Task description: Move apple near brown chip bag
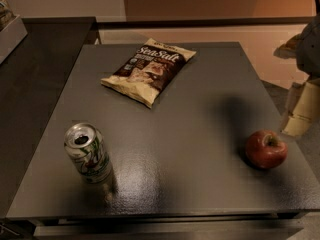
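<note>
A small round red apple with yellowish patches [266,149] sits upright near the right edge of a dark grey textured tabletop [190,134], well apart from the flat, crinkled brown-and-cream "Sea Salt" chip bag [148,70] lying at the far centre. The robot's cream-coloured gripper [299,120] hangs just beyond the table's right edge, above and beside the apple but not touching it; it is fully open. The apple looks firm, smooth and fairly solid, so it is likely to roll or slip. A grasp across its widest part, from above, seems safest. At the near left stands a white-and-green drink can [88,153], its tab opening showing dark; whether any liquid is inside is hidden. The bag looks sealed, and its contents cannot be seen.
</note>
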`<action>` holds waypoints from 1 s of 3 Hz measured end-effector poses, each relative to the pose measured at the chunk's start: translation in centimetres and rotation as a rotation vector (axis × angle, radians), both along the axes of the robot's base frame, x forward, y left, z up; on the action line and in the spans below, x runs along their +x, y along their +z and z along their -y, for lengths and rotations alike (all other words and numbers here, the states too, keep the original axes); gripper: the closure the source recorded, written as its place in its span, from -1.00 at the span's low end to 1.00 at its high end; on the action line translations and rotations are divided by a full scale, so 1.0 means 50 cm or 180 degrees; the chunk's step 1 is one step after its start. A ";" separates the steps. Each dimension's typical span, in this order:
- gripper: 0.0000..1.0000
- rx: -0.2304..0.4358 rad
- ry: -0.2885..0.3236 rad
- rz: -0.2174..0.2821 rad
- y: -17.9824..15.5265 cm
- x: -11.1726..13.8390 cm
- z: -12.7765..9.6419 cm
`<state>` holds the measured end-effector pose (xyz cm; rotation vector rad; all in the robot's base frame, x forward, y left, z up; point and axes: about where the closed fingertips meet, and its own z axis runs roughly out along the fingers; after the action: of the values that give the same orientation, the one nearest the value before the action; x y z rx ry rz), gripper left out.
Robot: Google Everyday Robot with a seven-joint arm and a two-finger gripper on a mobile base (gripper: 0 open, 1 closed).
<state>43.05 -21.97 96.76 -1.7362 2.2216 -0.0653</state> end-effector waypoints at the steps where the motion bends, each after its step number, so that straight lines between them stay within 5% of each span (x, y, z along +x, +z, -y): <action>1: -1.00 0.0074 0.0049 -0.0070 -0.035 -0.016 0.003; 3: -1.00 0.0174 0.0095 -0.0232 -0.111 -0.044 0.000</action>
<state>40.86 -21.99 91.23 -1.7686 2.2260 0.0658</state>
